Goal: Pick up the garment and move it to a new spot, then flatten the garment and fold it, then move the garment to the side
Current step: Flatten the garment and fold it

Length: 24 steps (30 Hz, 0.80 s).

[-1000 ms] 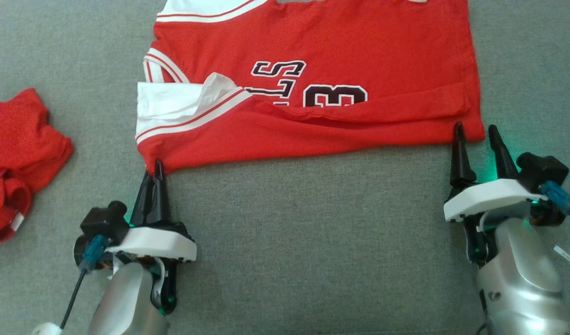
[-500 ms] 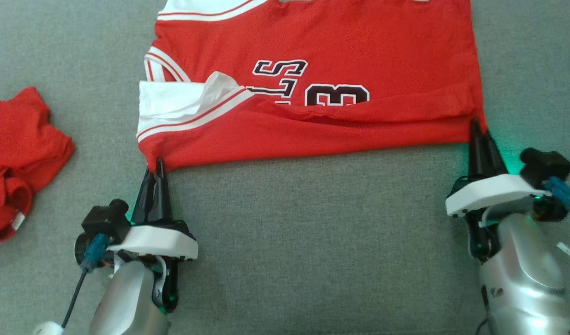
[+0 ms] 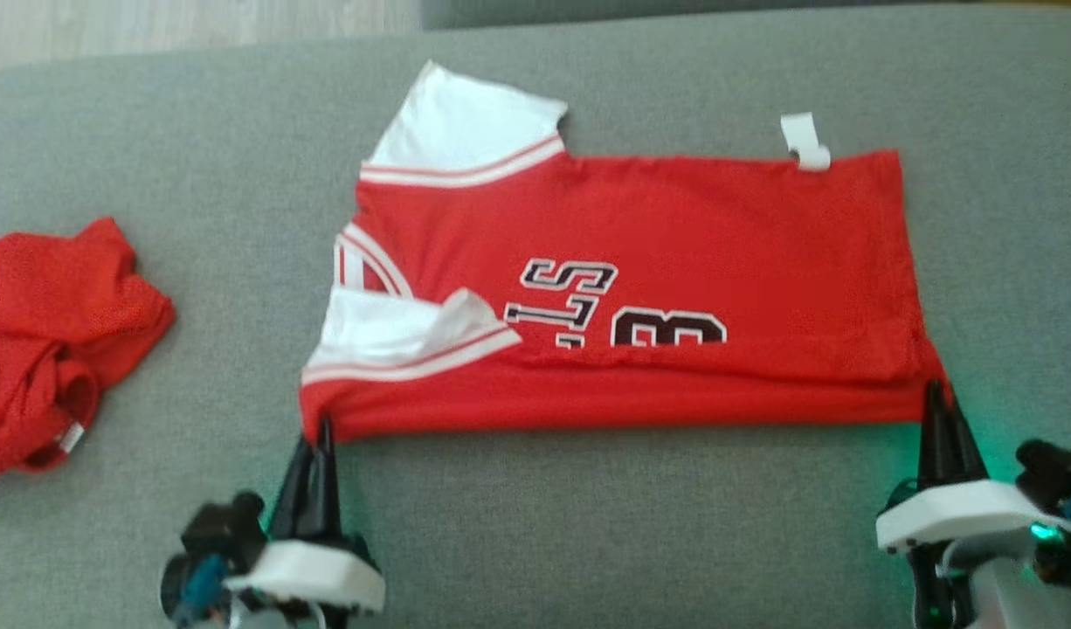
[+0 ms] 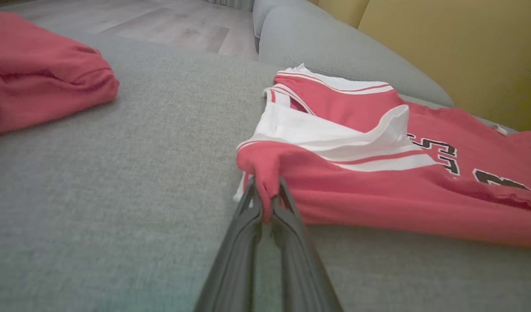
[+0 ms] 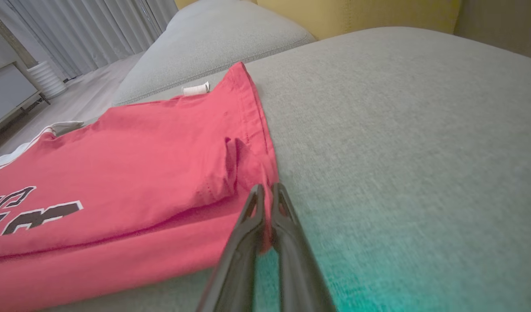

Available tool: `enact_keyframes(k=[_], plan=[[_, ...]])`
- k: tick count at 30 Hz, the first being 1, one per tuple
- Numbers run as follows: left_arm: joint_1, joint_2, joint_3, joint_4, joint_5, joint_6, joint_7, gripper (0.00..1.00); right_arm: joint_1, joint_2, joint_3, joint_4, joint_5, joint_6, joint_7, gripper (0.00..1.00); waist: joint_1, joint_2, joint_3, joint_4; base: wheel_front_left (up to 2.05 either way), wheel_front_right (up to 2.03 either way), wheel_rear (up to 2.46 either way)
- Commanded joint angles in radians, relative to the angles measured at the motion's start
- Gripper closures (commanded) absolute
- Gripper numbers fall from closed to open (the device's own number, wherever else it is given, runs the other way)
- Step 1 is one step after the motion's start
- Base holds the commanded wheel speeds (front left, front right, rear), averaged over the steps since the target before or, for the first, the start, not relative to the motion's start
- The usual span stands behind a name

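Crumpled red cloth (image 3: 55,341) on grey couch (image 3: 588,524).

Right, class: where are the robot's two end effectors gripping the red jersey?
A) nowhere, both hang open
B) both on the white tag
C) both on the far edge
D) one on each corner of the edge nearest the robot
D: the left end effector and right end effector are each shut on a near corner of the red jersey.
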Motion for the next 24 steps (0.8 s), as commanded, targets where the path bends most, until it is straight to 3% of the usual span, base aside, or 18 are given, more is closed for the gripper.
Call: enact_keyframes(k=[1, 2, 3, 4, 10, 14, 19, 20, 24], plan=[[0.009, 0.016, 0.026, -0.034, 0.003, 0.002, -0.005, 1.00, -0.005, -0.009, 0.017, -0.021, 0.012, -0.001, -0.011, 1.00, 0.0003, 0.0000, -0.023, -0.002, 0.00, 0.00, 0.00], [0.021, 0.016, 0.017, -0.039, -0.001, -0.001, -0.005, 1.00, 0.002, -0.009, 0.022, -0.013, 0.018, -0.001, -0.011, 0.77, 0.0003, 0.0000, -0.028, -0.001, 0.00, 0.00, 0.00], [0.031, 0.016, 0.007, -0.044, -0.005, -0.004, -0.005, 0.64, 0.005, -0.009, 0.028, -0.005, 0.029, -0.001, -0.011, 0.20, 0.0003, 0.0000, -0.032, 0.000, 0.00, 0.00, 0.00], [0.038, 0.016, -0.003, -0.049, -0.008, -0.006, -0.005, 0.00, 0.005, -0.009, 0.030, -0.002, 0.034, -0.001, -0.011, 0.00, 0.0003, 0.0000, -0.035, 0.000, 0.00, 0.00, 0.00], [0.014, 0.016, -0.034, -0.108, 0.009, -0.008, -0.005, 0.00, -0.031, -0.011, 0.037, -0.029, 0.014, -0.001, -0.011, 0.00, 0.0003, 0.0000, -0.023, 0.010, 0.00, 0.00, 0.00], [-0.075, 0.021, -0.046, -0.119, 0.065, -0.027, -0.005, 0.00, -0.113, -0.053, 0.066, -0.004, 0.007, -0.001, -0.006, 0.00, 0.0003, 0.0000, 0.014, 0.018, 0.00, 0.00, 0.00], [-0.322, 0.075, -0.103, -0.015, 0.091, -0.066, 0.031, 0.00, -0.299, -0.142, 0.112, 0.077, 0.008, -0.001, 0.115, 0.00, 0.0003, 0.0000, 0.082, 0.029, 0.00, 0.00, 0.00], [-0.434, 0.098, -0.131, 0.014, 0.089, -0.072, 0.069, 0.00, -0.376, -0.171, 0.127, 0.108, 0.004, -0.001, 0.166, 0.00, 0.0003, 0.0000, 0.112, 0.031, 0.00, 0.00, 0.00], [-0.613, 0.133, -0.204, 0.068, 0.064, -0.077, 0.128, 0.00, -0.501, -0.205, 0.158, 0.173, 0.002, -0.001, 0.261, 0.00, 0.0003, 0.0000, 0.162, 0.032, 0.00, 0.00, 0.00]])
